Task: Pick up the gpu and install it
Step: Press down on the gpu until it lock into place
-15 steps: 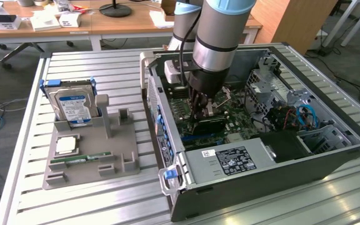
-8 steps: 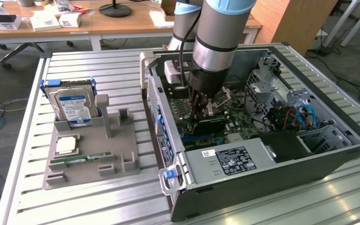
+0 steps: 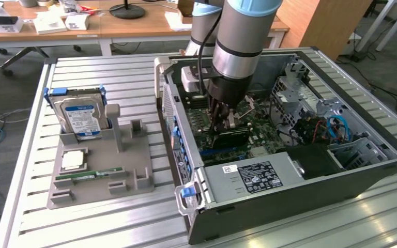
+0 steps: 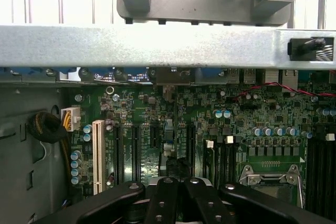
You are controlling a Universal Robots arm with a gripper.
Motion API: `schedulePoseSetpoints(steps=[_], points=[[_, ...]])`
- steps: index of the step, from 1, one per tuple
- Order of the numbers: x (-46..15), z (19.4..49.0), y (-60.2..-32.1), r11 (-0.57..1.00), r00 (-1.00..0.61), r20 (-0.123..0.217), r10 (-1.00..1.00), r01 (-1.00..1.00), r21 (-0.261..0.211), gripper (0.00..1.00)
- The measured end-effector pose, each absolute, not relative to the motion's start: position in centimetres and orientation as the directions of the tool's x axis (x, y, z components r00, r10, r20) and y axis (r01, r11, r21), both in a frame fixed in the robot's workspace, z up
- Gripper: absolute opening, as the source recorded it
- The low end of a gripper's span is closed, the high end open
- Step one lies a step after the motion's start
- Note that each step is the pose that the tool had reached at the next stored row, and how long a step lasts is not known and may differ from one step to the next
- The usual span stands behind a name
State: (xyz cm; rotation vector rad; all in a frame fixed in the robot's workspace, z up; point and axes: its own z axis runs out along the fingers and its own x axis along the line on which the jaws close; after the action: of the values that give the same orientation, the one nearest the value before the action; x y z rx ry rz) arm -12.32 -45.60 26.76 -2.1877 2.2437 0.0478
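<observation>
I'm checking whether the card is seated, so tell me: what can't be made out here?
- Exterior view: the gpu is mostly in view below the gripper; its slot contact is not visible.
- Wrist view: gripper linkage covers whatever sits under the fingers.
- Exterior view: hard drive label text is too small.

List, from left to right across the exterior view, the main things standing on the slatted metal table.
hard drive → grey holder tray → memory stick → open computer case, with the gpu under the pincer.
</observation>
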Motion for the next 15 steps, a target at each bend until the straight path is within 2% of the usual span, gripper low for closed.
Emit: schedulePoseSetpoints(steps=[15], points=[[-12.31,26.74,-45.6,0.025,-0.025,-0.027,-0.999,-1.0,0.017,0.11]])
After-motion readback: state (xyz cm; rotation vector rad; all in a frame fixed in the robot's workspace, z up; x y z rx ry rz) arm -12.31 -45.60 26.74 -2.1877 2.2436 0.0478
